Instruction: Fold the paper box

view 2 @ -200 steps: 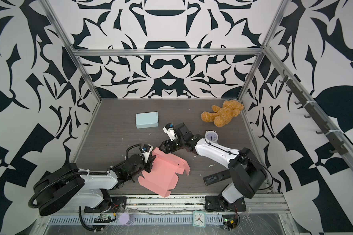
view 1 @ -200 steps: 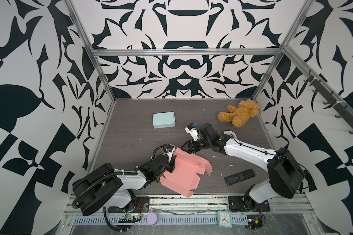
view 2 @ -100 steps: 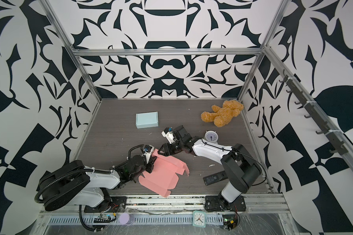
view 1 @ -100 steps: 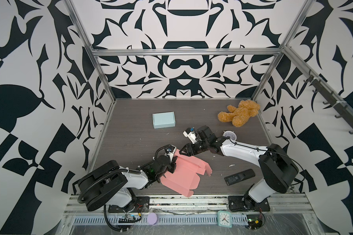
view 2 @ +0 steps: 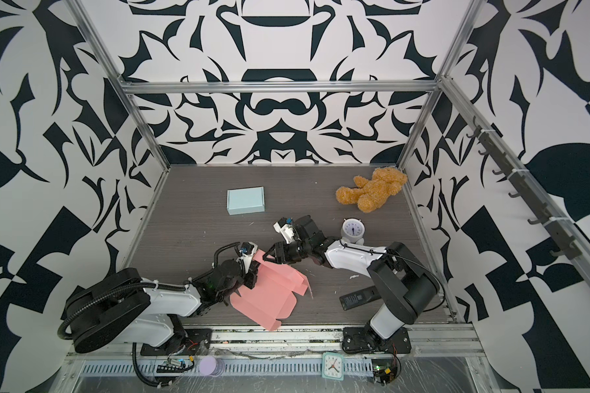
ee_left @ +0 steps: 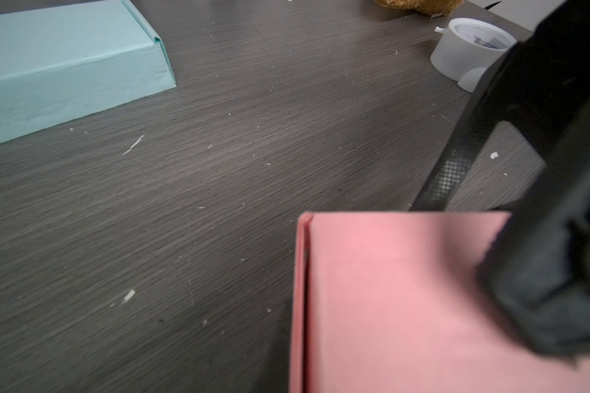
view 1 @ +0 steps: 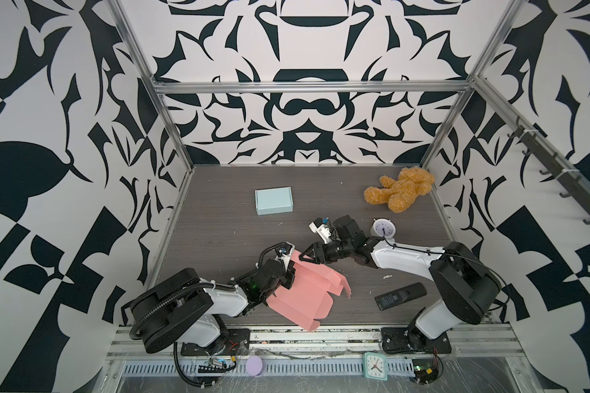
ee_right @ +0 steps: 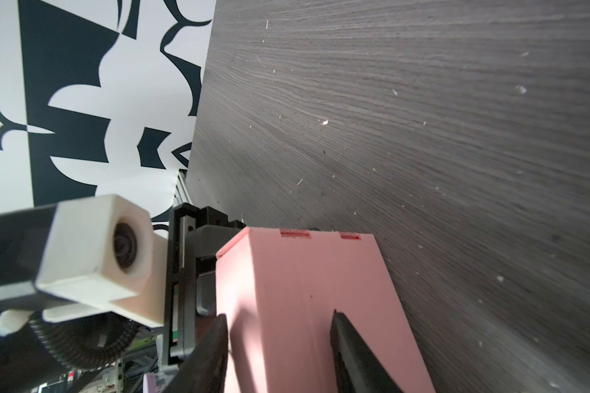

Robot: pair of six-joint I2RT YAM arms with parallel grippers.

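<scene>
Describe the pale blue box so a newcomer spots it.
Start at the dark wood-grain tabletop, toward the back wall, left of centre. A closed pale blue box lies there alone. Unlike the pink paper box in front, it is folded shut.

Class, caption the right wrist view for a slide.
Right gripper, fingers open, at the raised panel of the pink paper box.
</scene>
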